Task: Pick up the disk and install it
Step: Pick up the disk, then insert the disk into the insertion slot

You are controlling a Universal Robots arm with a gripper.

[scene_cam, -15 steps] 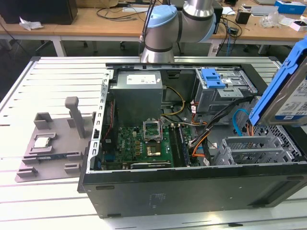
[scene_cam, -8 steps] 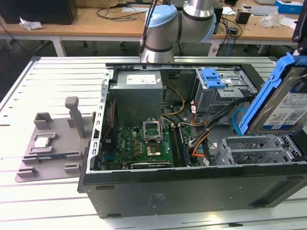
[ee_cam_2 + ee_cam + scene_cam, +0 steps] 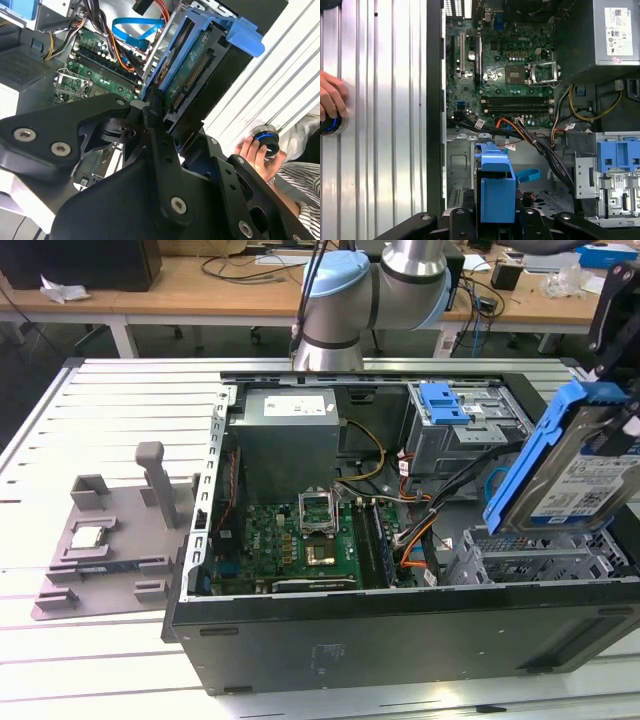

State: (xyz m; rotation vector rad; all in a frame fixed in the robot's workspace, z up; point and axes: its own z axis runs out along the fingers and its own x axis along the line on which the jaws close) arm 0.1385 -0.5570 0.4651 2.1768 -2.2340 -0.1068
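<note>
A black metal claw is clamped on the disk, a flat silver slab with a white-and-blue label and a blue plastic frame round its edges. The disk hangs tilted just above a grey slotted metal cage in the corner of an open black case, on the exterior view's right. I cannot tell whether disk and cage touch. In the second wrist view the disk's green circuit side and connector edge show.

The case lies on a ribbed aluminium worktop. Inside are a green motherboard, a boxy grey power supply and loose orange, yellow and black cables.

Well apart, on the exterior view's left, a grey plastic tray holds a small square silver chip. A person's hand rests on a round blue-ringed knob beside the case.
</note>
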